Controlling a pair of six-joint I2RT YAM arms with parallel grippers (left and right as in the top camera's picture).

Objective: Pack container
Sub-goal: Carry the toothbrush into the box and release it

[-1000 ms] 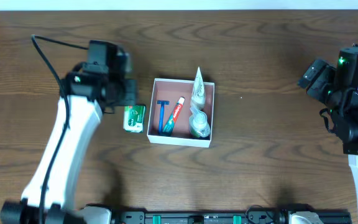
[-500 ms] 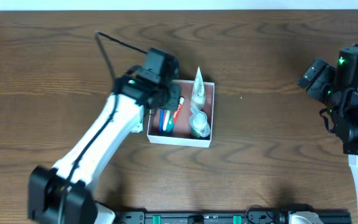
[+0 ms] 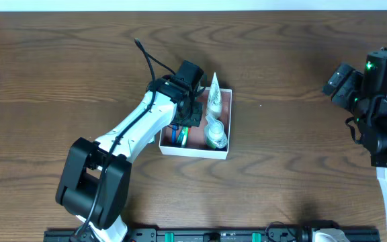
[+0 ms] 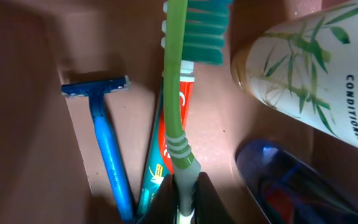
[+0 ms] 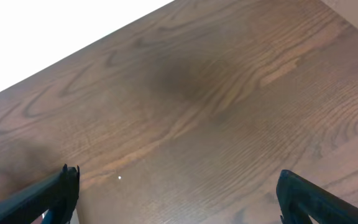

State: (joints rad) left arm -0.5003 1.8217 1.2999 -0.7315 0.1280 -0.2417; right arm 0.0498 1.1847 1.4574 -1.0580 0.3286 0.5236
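While round toothbrush (image 4: 176,93), hand (image 4: 183,198) over container (image 3: 193,152).

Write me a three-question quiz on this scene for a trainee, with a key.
1. True or false: the left gripper is shut on a green toothbrush.
2. What colour is the razor lying in the container? A red, B blue, C white.
3. Fill in: the right gripper is ____ (open or shut).

Key: 1 true; 2 B; 3 open.
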